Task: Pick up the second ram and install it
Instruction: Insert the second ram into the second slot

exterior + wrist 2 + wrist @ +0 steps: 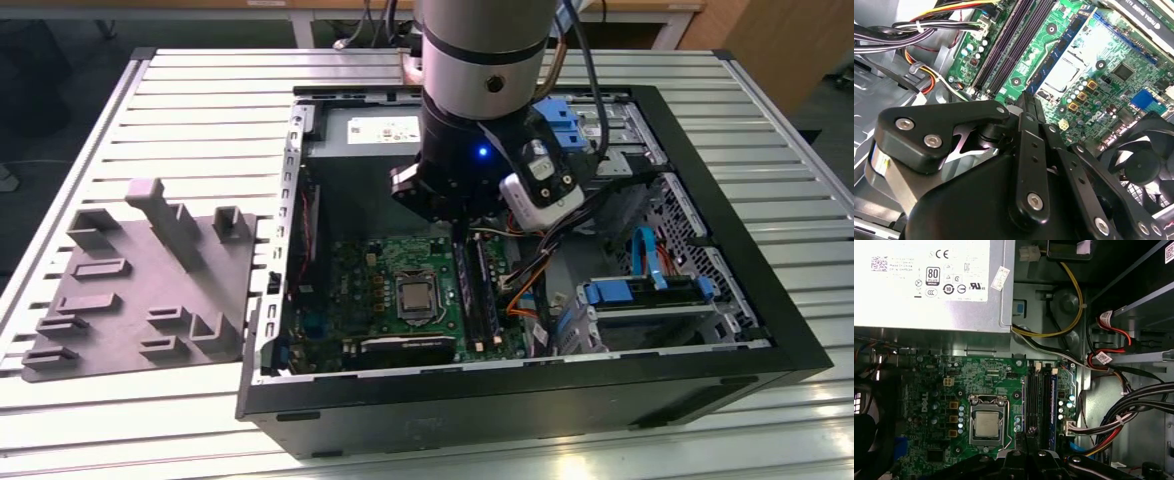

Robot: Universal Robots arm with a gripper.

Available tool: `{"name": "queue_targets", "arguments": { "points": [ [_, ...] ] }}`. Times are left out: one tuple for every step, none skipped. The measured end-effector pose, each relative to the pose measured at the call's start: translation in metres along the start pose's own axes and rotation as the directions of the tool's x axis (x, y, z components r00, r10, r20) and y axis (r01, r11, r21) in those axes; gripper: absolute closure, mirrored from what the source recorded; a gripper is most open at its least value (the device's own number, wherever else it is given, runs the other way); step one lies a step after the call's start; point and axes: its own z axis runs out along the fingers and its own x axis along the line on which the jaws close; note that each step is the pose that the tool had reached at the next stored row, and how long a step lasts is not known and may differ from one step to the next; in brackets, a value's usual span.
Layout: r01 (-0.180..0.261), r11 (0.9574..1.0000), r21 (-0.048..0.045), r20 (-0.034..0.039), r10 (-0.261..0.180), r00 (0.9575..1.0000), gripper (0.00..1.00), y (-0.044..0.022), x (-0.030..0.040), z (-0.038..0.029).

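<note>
On my exterior view, the ribbed metal table (pixel 200 100) is pale silver with even parallel stripes. At the exterior view's left lies a matte grey moulded plastic fixture (pixel 147 280). The open computer case (pixel 534 400) has a black rim. Inside it I see the large green motherboard (pixel 387 270), speckled with dark chips. Bright blue plastic drive clips (pixel 627 292) stand out at the exterior view's right. One small blue light (pixel 481 152) glows on the silver-and-black arm.

In the second wrist view, the glossy black gripper (pixel 1026 102) is dotted with silver screw heads. The first wrist view shows me a yellow cable (pixel 1074 300), a red cable (pixel 1114 332) and the pale grey power supply box (pixel 924 305).
</note>
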Motion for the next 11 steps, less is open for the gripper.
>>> {"name": "queue_targets", "arguments": {
  "points": [
    [-0.001,1.0000,0.0000,0.0000,0.001,1.0000,0.88,0.0000,0.0000,0.0004],
    [-0.002,1.0000,0.0001,0.0001,0.002,1.0000,0.88,0.0000,0.0000,0.0007],
    [-0.004,1.0000,0.0003,0.0001,0.004,1.0000,0.88,-0.0001,0.0000,0.0010],
    [-0.005,1.0000,0.0003,0.0001,0.005,1.0000,0.88,-0.0001,0.0000,0.0013],
    [-0.006,1.0000,0.0004,0.0002,0.006,1.0000,0.88,-0.0001,0.0000,0.0015],
    [-0.007,1.0000,0.0003,0.0003,0.007,1.0000,0.88,-0.0001,0.0000,0.0019],
    [-0.008,1.0000,0.0002,0.0004,0.008,1.0000,0.88,-0.0001,0.0000,0.0023],
    [-0.010,1.0000,0.0003,0.0005,0.010,1.0000,0.88,-0.0001,0.0000,0.0027],
    [-0.011,0.9999,0.0004,0.0005,0.011,0.9999,0.88,-0.0002,-0.0001,0.0030],
    [-0.012,0.9999,0.0004,0.0006,0.012,0.9999,0.88,-0.0002,-0.0001,0.0034],
    [-0.013,0.9999,0.0005,0.0006,0.013,0.9999,0.88,-0.0002,-0.0001,0.0037]
  ]
}}
